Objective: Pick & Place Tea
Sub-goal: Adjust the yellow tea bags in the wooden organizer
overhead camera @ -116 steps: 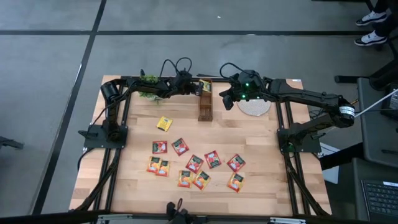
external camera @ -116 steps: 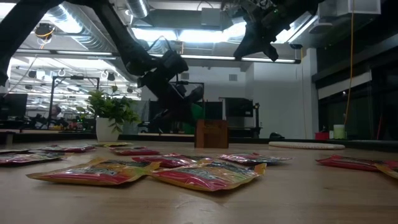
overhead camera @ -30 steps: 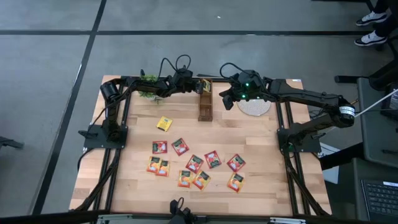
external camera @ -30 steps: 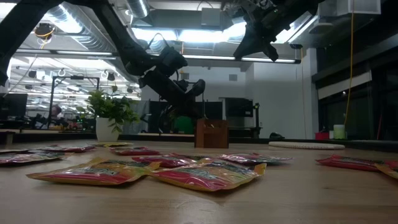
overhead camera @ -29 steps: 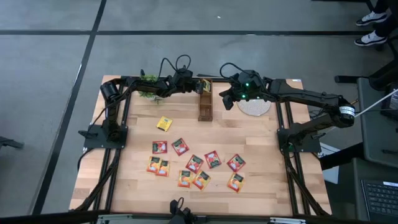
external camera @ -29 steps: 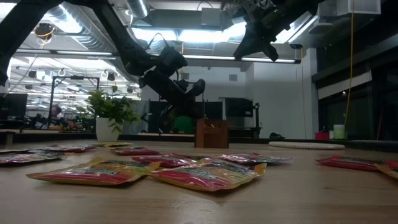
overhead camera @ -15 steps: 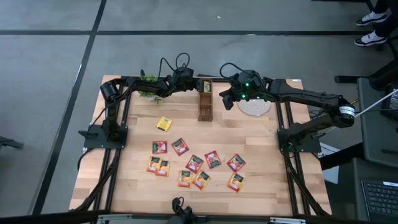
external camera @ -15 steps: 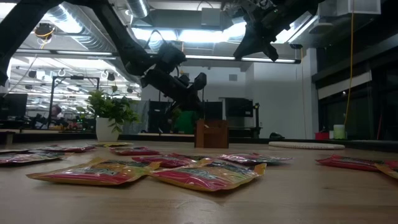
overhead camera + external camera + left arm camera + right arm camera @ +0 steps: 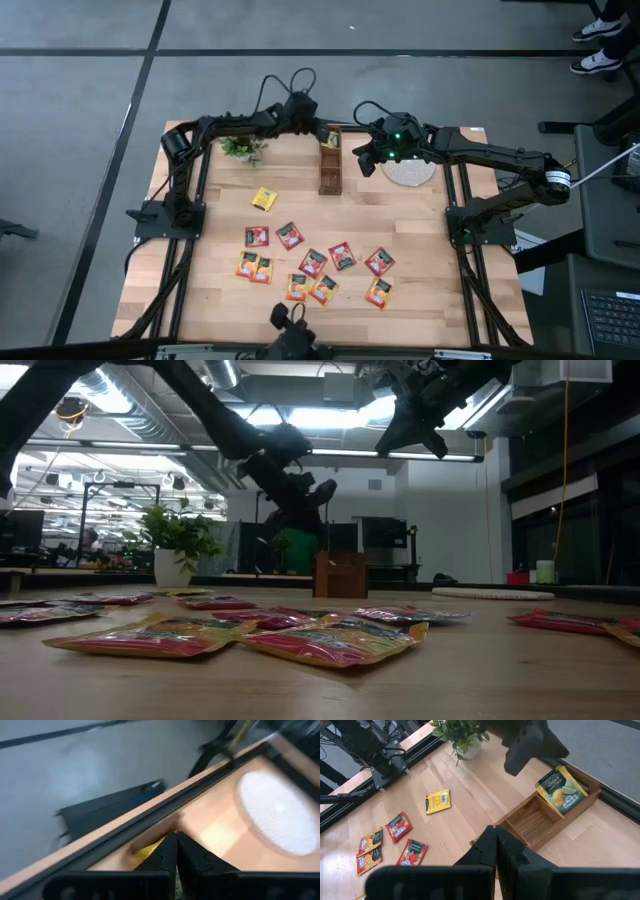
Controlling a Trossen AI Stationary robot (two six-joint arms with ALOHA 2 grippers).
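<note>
From overhead, the left gripper (image 9: 322, 131) sits at the far edge of the table (image 9: 440, 260), right by the far end of the wooden box (image 9: 329, 163), fingers pressed together with nothing visible between them. The right gripper (image 9: 361, 160) hovers just beside the box on its other side, near the round woven mat (image 9: 409, 171), its fingers closed too and empty.

The right wrist view gives what the overhead cannot: the wooden box (image 9: 547, 807) is divided into compartments, and a yellow-green lemon sachet (image 9: 561, 791) stands tilted in the far one, while the nearer compartment shows bare wood. The left wrist view catches only a blurred yellow patch beyond its shut fingertips, possibly that same sachet, though it is hard to be sure.

The loose tea sachets (image 9: 313, 263) lie flat in a scattered cluster on the near half of the table, reds and oranges with dark centre labels, and one yellow sachet (image 9: 264, 199) lies apart, nearer the box. From table height the closest sachets (image 9: 330, 639) look puffy and crinkled. The potted plant (image 9: 241, 147) stands at the far left corner.
</note>
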